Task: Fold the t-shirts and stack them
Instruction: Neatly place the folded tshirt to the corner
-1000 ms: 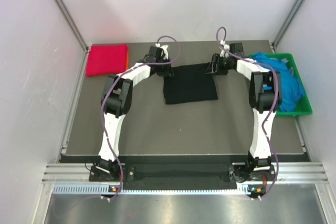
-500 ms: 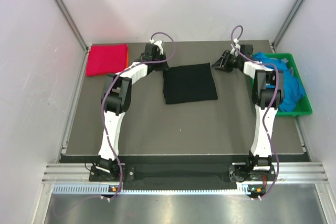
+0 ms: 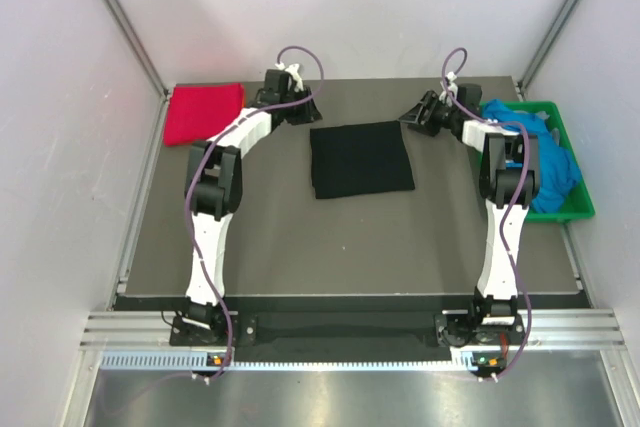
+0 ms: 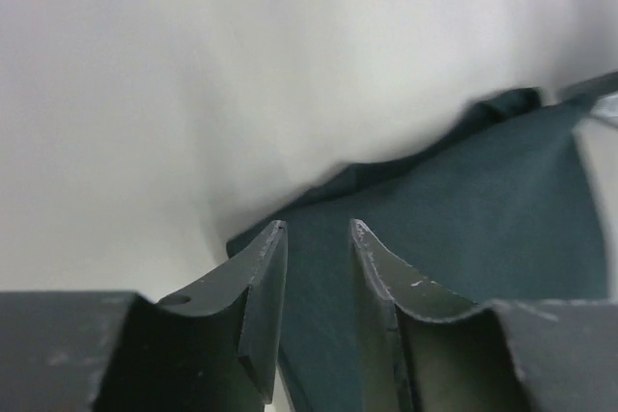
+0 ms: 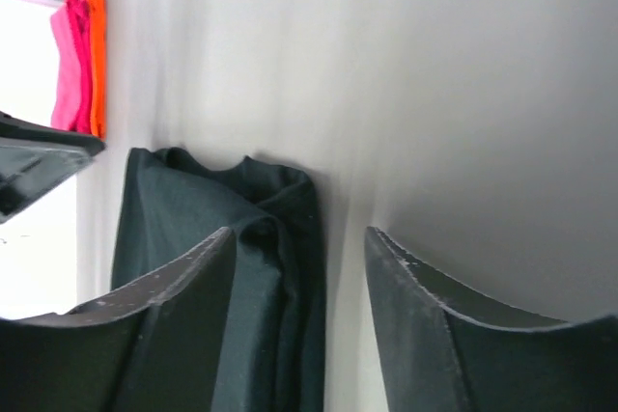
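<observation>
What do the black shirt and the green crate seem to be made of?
Black shirt: soft matte cloth, perhaps cotton knit; it lies folded flat, with limp creases at one edge. Green crate: probably rigid plastic; even bright colour, straight moulded rim.

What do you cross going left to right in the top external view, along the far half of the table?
Folded magenta-red cloth t-shirt → left gripper → folded black cloth t-shirt → right gripper → green plastic crate holding crumpled bright blue t-shirts.
</observation>
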Controlling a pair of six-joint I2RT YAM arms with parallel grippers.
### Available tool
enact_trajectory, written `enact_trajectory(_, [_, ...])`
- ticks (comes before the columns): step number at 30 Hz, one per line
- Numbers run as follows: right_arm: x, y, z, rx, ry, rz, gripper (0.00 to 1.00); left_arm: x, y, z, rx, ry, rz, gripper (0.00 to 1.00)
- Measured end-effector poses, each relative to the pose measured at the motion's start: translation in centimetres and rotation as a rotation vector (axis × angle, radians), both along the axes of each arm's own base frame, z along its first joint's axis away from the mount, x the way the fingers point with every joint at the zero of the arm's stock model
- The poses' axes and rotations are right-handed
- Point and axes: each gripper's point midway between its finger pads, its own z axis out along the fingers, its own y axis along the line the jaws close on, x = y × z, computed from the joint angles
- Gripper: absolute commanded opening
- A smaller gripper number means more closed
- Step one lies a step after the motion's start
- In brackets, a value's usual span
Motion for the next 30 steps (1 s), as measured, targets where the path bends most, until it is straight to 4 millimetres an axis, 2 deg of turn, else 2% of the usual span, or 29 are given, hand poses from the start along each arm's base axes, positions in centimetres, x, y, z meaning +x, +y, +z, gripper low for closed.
enact_trajectory(3, [0.0,0.3,0.2,0.016,-0.016,0.006,0.6,-0.2,1.1,2.4,-0.059,0.006,0.003,0.37])
enact_trajectory(6, [-0.4,0.7,-0.3,0.023,-0.012,0.016,0.6,-1.4,3.1,5.1,-0.139,0.02,0.004,0.37])
enact_trajectory(9, [-0.6,1.3,-0.2,0.027,-0.01,0.029,0.56,-3.2,4.8,6.0,-0.175,0.049,0.0,0.39])
enact_trajectory(10, [-0.7,1.6,-0.3,0.027,-0.008,0.034,0.52,-4.0,5.3,5.9,-0.183,0.065,-0.001,0.39])
enact_trajectory(12, [-0.9,2.4,-0.3,0.029,-0.003,0.047,0.45,-6.0,5.5,5.0,-0.198,0.112,-0.014,0.39])
enact_trajectory(13, [-1.0,2.7,-0.3,0.029,-0.003,0.053,0.37,-7.0,5.3,4.3,-0.204,0.136,-0.026,0.4])
enact_trajectory(16, [-1.1,3.2,-0.3,0.036,0.008,0.048,0.24,-10.1,4.5,1.3,-0.214,0.239,-0.054,0.41])
enact_trajectory(18, [-1.1,3.2,-0.6,0.042,0.016,0.032,0.22,-12.0,3.9,-0.5,-0.216,0.302,-0.069,0.41])
enact_trajectory(22, [-1.4,3.1,-1.6,0.072,0.059,-0.014,0.24,-14.5,2.9,-2.5,-0.232,0.381,-0.091,0.41])
enact_trajectory(26, [-1.1,3.3,-1.8,0.119,0.073,-0.037,0.28,-15.3,2.2,-3.0,-0.234,0.393,-0.1,0.42])
enact_trajectory(28, [-1.0,3.5,-1.8,0.138,0.075,-0.041,0.37,-15.5,1.8,-3.1,-0.235,0.392,-0.107,0.43])
enact_trajectory(30, [-1.0,3.7,-1.5,0.161,0.074,-0.034,0.4,-15.7,1.6,-3.3,-0.238,0.394,-0.107,0.43])
